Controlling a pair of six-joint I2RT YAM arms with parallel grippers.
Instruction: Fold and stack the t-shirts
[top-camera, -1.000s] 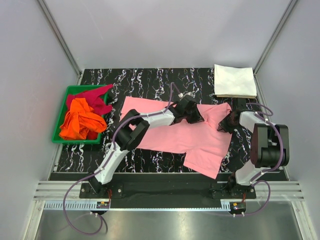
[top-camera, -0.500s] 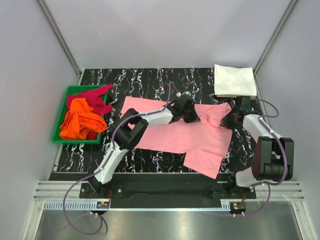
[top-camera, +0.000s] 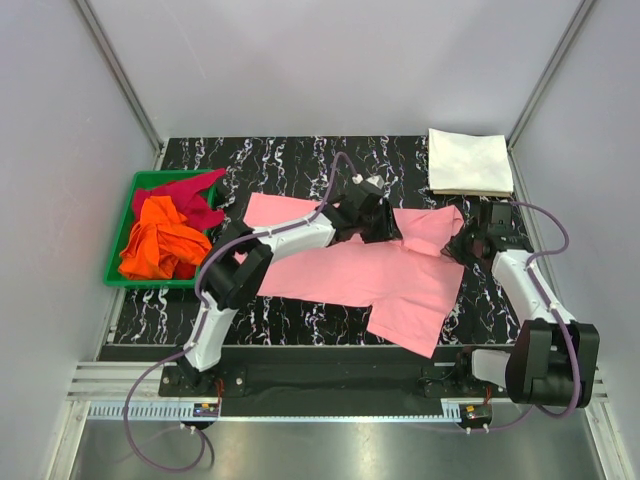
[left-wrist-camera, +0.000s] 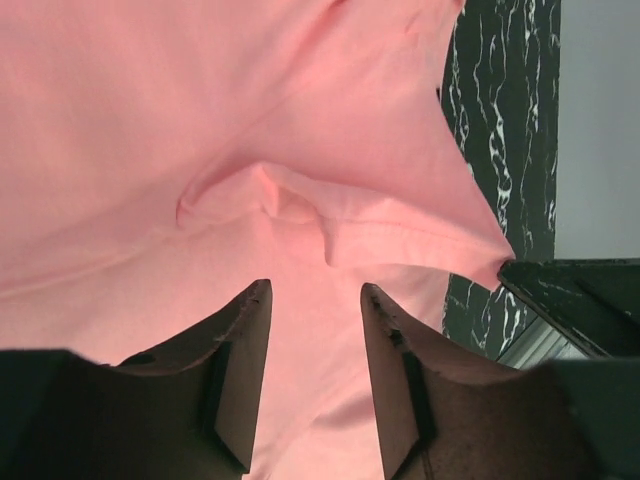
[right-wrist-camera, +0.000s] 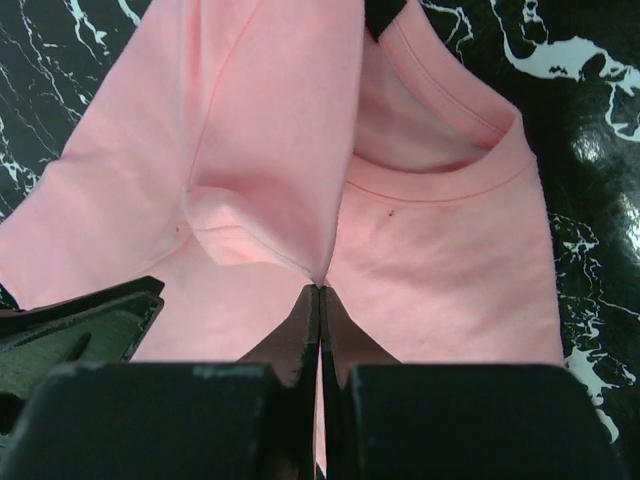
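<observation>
A light pink t-shirt (top-camera: 340, 270) lies spread across the middle of the black marbled table (top-camera: 280, 160). My right gripper (top-camera: 458, 245) is shut on a raised fold of its cloth (right-wrist-camera: 270, 150) near the collar (right-wrist-camera: 440, 190), pinched at the fingertips (right-wrist-camera: 319, 288). My left gripper (top-camera: 392, 233) hovers open just above the pink cloth (left-wrist-camera: 200, 120), its fingers (left-wrist-camera: 240, 340) holding nothing. A small ridge of cloth (left-wrist-camera: 290, 205) sits ahead of them. A folded white t-shirt (top-camera: 470, 162) lies at the back right. Orange (top-camera: 160, 245) and dark magenta (top-camera: 190, 195) t-shirts are bunched in the tray.
A green plastic tray (top-camera: 118, 245) stands at the table's left side. Grey walls enclose the table on three sides. The two grippers are close together over the shirt's right part; the left one's fingers (right-wrist-camera: 80, 325) show in the right wrist view.
The left gripper has opened and let go of the pink cloth. The right arm has swung outward and stays shut on the fold, which is now lifted.
</observation>
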